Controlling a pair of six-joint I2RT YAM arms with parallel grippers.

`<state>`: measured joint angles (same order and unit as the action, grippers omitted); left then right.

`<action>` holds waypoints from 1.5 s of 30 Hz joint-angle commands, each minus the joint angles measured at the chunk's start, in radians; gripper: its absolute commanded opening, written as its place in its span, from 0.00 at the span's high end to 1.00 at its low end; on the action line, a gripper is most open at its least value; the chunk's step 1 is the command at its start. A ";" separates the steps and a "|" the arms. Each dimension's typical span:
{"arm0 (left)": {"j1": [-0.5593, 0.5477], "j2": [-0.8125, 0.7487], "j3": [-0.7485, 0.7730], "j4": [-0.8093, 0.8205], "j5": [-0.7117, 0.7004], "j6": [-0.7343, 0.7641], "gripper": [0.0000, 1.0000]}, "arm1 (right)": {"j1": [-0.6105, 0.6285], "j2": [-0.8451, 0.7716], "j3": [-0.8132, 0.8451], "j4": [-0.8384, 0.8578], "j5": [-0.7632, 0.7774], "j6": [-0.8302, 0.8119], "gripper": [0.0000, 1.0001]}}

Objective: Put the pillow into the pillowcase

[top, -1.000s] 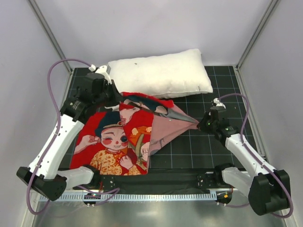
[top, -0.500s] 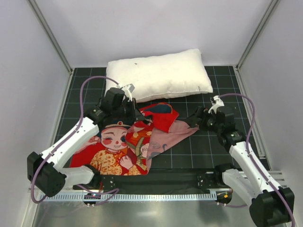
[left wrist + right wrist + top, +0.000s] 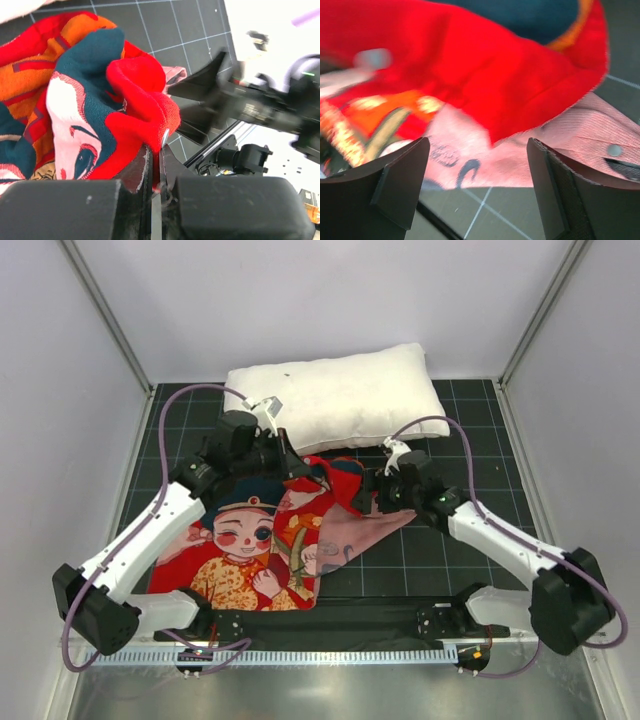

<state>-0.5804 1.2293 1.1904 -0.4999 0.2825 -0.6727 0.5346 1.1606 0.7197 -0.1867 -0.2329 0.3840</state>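
Two grippers now meet at the pillowcase's far hem, mid-table. That's the change: 1 s ago the R gripper was out toward the right edge, stretching the pale pink flap taut, and the L gripper sat by the far-left corner at the pillow's end. Since then the R has let the flap go, so it lies slack on the mat, and has swung in toward the centre. The L has come in over the case's far edge.

L wrist view: L gripper fingers are clenched on a bunch of red hem, w/ fabric pinched between them and puckered above. R wrist view: R gripper fingers are spread wide w/ nothing between them. The red fold and pink underside lie just ahead, not yet gripped.

Pillow lies flat along the far edge, centre to right, fully outside the case. Its near side is just beside the lifted hem. Case body is spread from the near-left part of the table toward the middle, printed side up.

Judgement: this looks like a re-grip to find the opening. L holds one layer, R prob. goes for the other layer so the mouth can be pulled apart facing the pillow. Insertion not started. Risk: R grabs both layers or the same one, and the mouth stays closed.
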 commanded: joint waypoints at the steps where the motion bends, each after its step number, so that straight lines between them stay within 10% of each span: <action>1: -0.002 -0.010 0.043 0.018 0.013 -0.001 0.98 | 0.001 0.089 0.047 0.015 0.101 0.068 0.18; 6: -0.007 -0.008 0.037 0.020 0.040 -0.010 0.98 | -0.007 0.157 0.060 0.027 0.187 0.130 0.41; 7: -0.013 -0.005 0.037 0.020 0.041 -0.010 0.98 | -0.012 0.177 0.087 0.018 0.191 0.133 0.69; 10: -0.048 0.004 0.035 0.021 0.027 -0.013 0.99 | -0.068 0.211 0.162 -0.063 0.221 0.128 0.96; 20: -0.222 0.178 0.012 0.149 -0.019 -0.067 0.99 | -0.415 0.301 0.326 -0.195 0.219 0.033 0.94; 23: -0.260 0.292 0.063 0.198 0.015 -0.079 0.99 | -0.459 0.370 0.392 -0.227 0.190 0.041 0.62; 24: -0.262 0.315 0.075 0.202 0.023 -0.079 0.99 | -0.463 0.363 0.394 -0.230 0.196 0.042 0.37; 27: -0.259 0.401 0.158 0.210 0.009 -0.059 0.99 | -0.464 0.257 0.328 -0.189 0.172 0.042 0.21; 37: -0.122 0.504 0.380 0.084 0.023 -0.007 1.00 | -0.447 -0.263 -0.216 0.337 -0.347 0.170 0.24; 45: -0.072 0.423 0.310 0.067 -0.031 0.012 0.99 | -0.314 -0.035 -0.178 0.325 -0.238 0.119 0.21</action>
<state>-0.6563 1.7256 1.5085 -0.4286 0.2684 -0.6933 0.2020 1.0664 0.5072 0.0631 -0.5030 0.5056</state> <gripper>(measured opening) 0.064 0.775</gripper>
